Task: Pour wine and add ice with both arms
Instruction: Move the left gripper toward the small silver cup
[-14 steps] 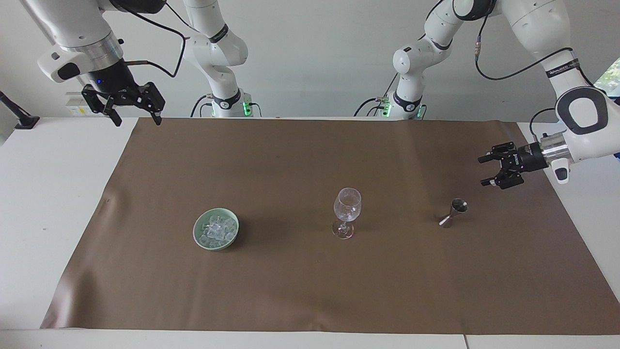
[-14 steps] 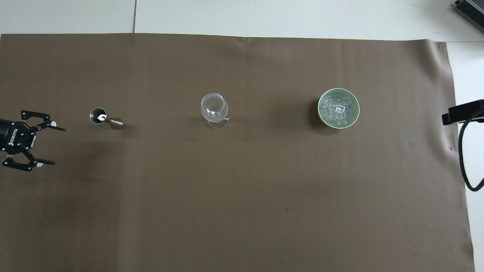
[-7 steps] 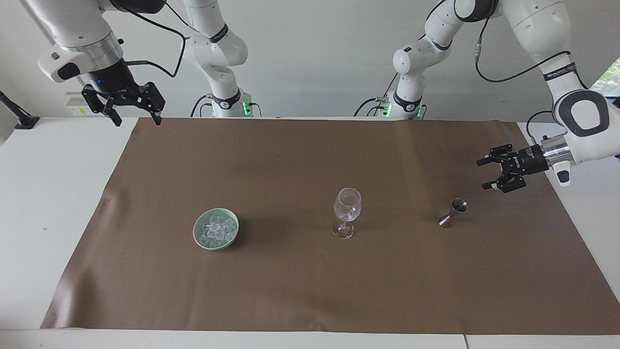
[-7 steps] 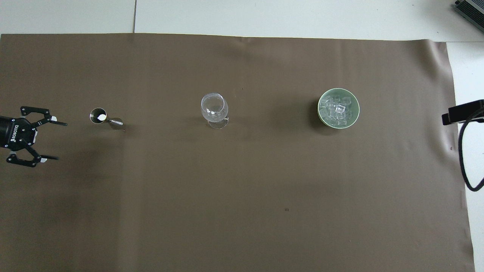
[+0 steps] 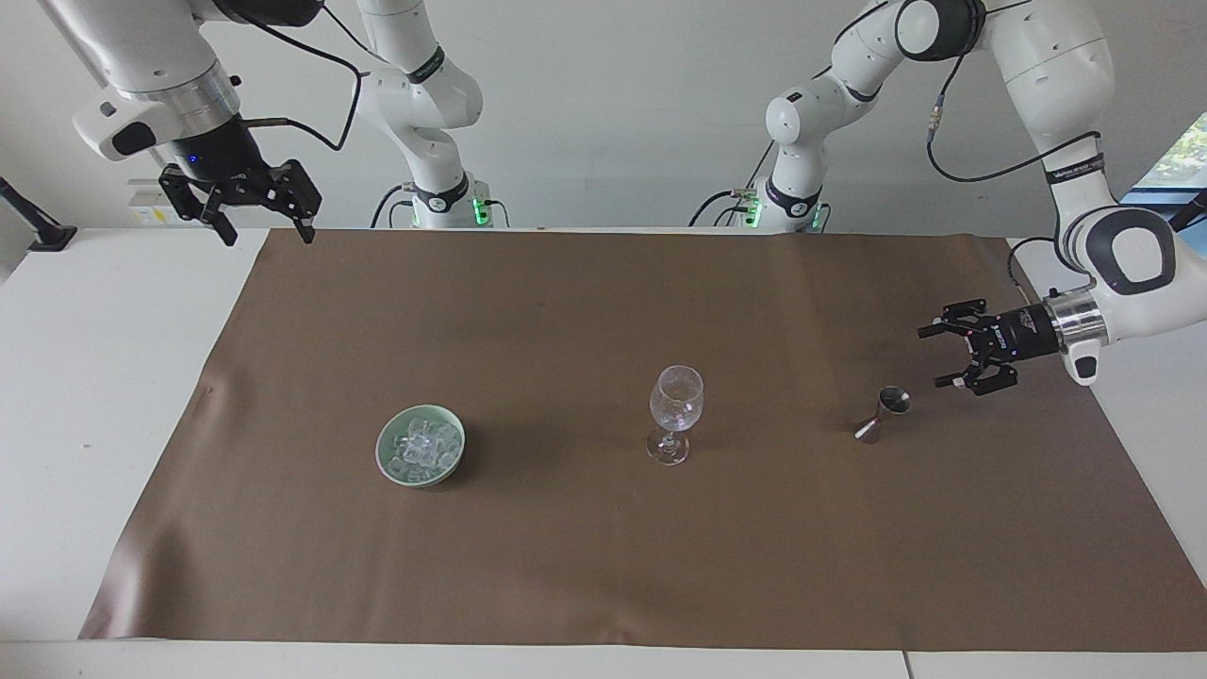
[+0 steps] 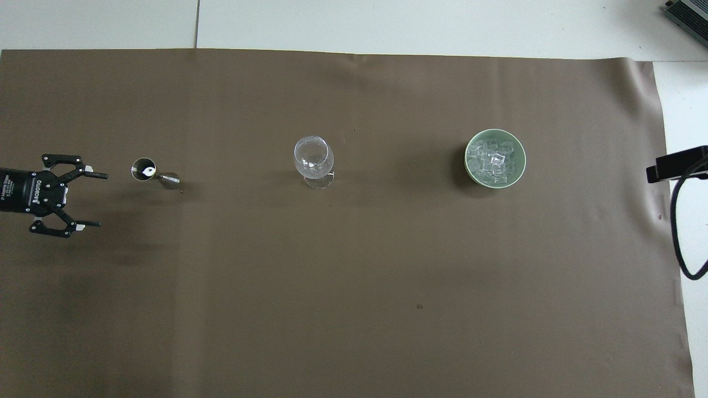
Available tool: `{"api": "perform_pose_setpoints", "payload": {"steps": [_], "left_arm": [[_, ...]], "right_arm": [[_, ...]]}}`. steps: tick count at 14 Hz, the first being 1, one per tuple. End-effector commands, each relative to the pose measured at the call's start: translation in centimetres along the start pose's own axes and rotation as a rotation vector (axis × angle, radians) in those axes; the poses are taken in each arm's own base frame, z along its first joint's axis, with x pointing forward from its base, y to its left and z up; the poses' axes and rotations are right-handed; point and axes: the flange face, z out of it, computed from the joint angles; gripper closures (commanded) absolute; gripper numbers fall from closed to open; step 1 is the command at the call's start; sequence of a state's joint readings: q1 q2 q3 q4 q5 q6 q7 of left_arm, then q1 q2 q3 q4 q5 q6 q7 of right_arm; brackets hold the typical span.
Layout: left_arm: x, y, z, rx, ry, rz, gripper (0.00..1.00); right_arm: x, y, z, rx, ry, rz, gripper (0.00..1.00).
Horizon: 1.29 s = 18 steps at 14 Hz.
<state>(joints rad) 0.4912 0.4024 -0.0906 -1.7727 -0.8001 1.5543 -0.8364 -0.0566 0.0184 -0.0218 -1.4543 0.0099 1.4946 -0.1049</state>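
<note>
The wine's vessel, a small steel jigger [image 5: 882,415] [image 6: 155,174], stands upright on the brown mat; no liquid shows in it. My left gripper [image 5: 931,356] [image 6: 102,200] is open and turned sideways, low over the mat beside the jigger toward the left arm's end of the table, a short gap away. A clear stemmed glass [image 5: 675,405] [image 6: 314,157] stands mid-mat. The ice [image 5: 421,443] [image 6: 494,160] is heaped in a pale green bowl [image 5: 385,457] [image 6: 467,166]. My right gripper [image 5: 269,239] waits open, raised over the mat's end beyond the bowl.
The brown mat [image 5: 603,566] [image 6: 354,276] covers most of the white table. My right gripper and its black cable hang at the right arm's end of the table. A grey device [image 6: 688,14] lies on the table's corner farthest from the robots.
My left gripper has slid toward the jigger and come lower, closing a little of the gap. The right arm, glass, bowl and jigger have stayed put.
</note>
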Motion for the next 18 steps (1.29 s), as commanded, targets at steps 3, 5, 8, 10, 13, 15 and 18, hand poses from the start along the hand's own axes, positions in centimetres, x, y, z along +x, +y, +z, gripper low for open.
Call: {"api": "perform_pose_setpoints", "payload": {"steps": [3,5,8,10,13,15,18], "left_arm": [[2.3,0.5,0.3,-0.062,-0.085,-0.066,0.00],[3.8,0.3,1.6,-0.094,-0.120,-0.115,0.00],[4.5,0.3,2.7,-0.133,-0.151,-0.144,0.00],[5.6,0.8,3.5,-0.159,-0.139,-0.163,0.00],[5.1,2.0,5.2,-0.196,-0.152,-0.169,0.00],[5.0,2.4,5.7,-0.208,-0.149,-0.170,0.00],[5.1,2.6,7.4,-0.233,-0.153,-0.195,0.00]], "right_arm": [[-0.5,-0.1,0.0,0.012,0.001,0.006,0.00],[-0.5,-0.1,0.0,0.012,0.001,0.006,0.00],[-0.5,-0.1,0.0,0.012,0.001,0.006,0.00],[-0.5,-0.1,0.0,0.012,0.001,0.006,0.00],[-0.5,-0.1,0.0,0.012,0.001,0.006,0.00],[-0.5,-0.1,0.0,0.012,0.001,0.006,0.00],[-0.5,-0.1,0.0,0.012,0.001,0.006,0.00]]}}
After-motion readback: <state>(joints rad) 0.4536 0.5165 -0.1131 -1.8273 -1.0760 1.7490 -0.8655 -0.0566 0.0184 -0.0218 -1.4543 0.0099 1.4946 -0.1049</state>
